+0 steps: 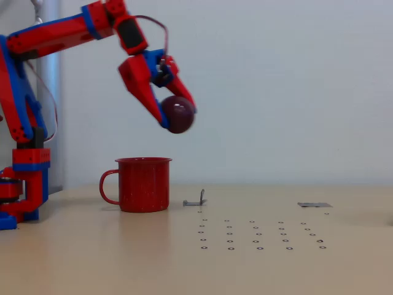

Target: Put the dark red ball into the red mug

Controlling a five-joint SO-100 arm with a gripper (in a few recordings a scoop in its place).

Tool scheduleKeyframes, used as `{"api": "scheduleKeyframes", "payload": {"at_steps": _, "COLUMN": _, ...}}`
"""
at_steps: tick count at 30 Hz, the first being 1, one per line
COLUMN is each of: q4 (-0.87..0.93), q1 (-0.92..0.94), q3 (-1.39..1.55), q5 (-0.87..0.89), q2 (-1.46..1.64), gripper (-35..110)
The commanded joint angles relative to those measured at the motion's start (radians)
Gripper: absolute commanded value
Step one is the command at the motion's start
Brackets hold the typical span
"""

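The red mug (pixel 145 184) stands upright on the table at the left, its loop handle pointing left. High above it and slightly to the right, the dark red ball (pixel 178 114) hangs in the air, held between the fingers of my red-and-blue gripper (pixel 177 112). The gripper is shut on the ball and points down and to the right. A clear gap of air separates the ball from the mug's rim.
The arm's base (pixel 21 196) stands at the far left of the tan table (pixel 92 258). A small grey clip (pixel 196 200) lies just right of the mug, a flat grey piece (pixel 314 204) farther right. A grid of small holes (pixel 258 235) marks the tabletop.
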Motion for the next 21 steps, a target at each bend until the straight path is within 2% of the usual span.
{"api": "scheduleKeyframes", "payload": {"at_steps": 1, "q4": 0.003, "q1": -0.048, "q3": 0.054, "q5": 0.031, "q2": 0.164, "gripper": 23}}
{"api": "scheduleKeyframes", "payload": {"at_steps": 12, "q4": 0.002, "q1": -0.288, "q3": 0.442, "q5": 0.141, "q2": 0.466, "gripper": 23}}
{"api": "scheduleKeyframes", "payload": {"at_steps": 21, "q4": -0.087, "q1": -0.423, "q3": 0.499, "q5": 0.189, "q2": 0.430, "gripper": 23}}
